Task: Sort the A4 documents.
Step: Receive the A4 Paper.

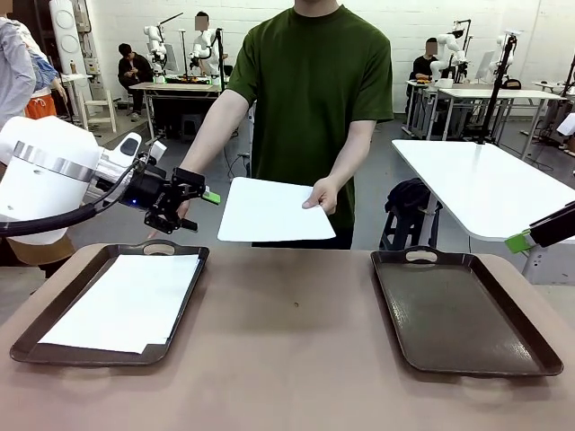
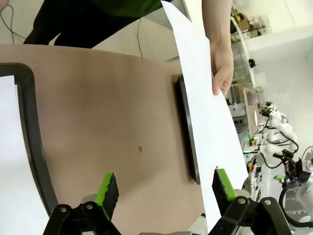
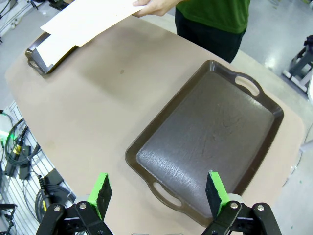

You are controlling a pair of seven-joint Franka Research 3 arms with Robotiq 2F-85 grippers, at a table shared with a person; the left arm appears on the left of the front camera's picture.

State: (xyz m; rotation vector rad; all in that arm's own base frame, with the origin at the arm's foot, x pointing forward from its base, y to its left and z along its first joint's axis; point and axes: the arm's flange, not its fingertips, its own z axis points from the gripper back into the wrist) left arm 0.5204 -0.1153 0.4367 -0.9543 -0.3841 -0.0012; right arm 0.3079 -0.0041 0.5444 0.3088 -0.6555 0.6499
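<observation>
A person across the table holds one white A4 document (image 1: 269,211) out level in one hand (image 1: 322,196), above the table's far edge. My left gripper (image 1: 198,211) is open just left of that sheet's edge. In the left wrist view the sheet (image 2: 205,112) runs close past one green fingertip (image 2: 222,182), and the gap of the left gripper (image 2: 166,188) is empty. More A4 documents (image 1: 126,301) lie stacked in the left tray (image 1: 193,269). My right gripper (image 3: 157,192) hangs open over the empty right tray (image 3: 210,132), holding nothing.
Two dark brown handled trays sit on the brown table, the right tray (image 1: 458,310) bare. Bare tabletop (image 1: 287,332) lies between them. The right gripper's tip (image 1: 518,241) pokes in at the picture's right edge. White tables stand behind on the right.
</observation>
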